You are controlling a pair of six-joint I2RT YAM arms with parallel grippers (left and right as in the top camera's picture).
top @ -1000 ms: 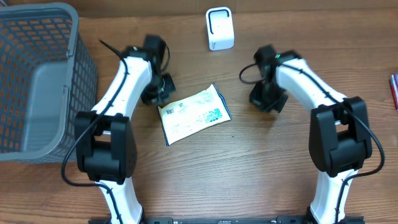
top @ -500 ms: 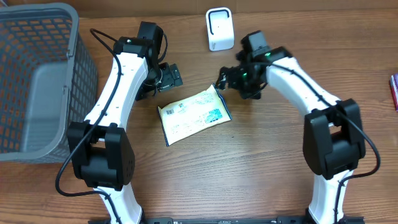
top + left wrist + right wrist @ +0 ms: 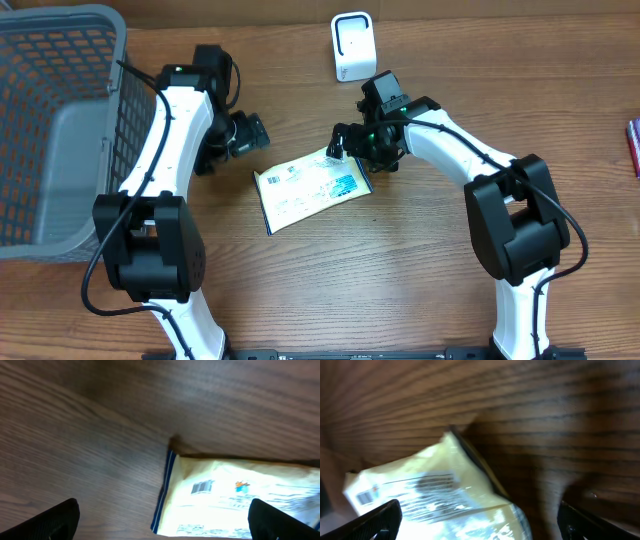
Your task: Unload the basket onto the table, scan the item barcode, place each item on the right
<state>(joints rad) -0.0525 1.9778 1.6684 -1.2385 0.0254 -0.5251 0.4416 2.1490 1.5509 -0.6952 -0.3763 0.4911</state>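
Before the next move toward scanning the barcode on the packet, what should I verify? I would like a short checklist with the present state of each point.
1. Jaws open on the left gripper and the right gripper: ok.
2. Grip on the packet: not ok, it lies flat on the table, unheld.
3. View of the barcode: ok, facing up, at the end nearer the left gripper.
4. State of the scanner: ok, upright, nothing in front.
5. Right gripper touching the packet's corner: cannot tell.

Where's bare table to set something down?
Free: bare table between packet and near edge; also right of the right arm. Crowded: packet's far edge, with left hand, right hand, scanner behind, basket at left.
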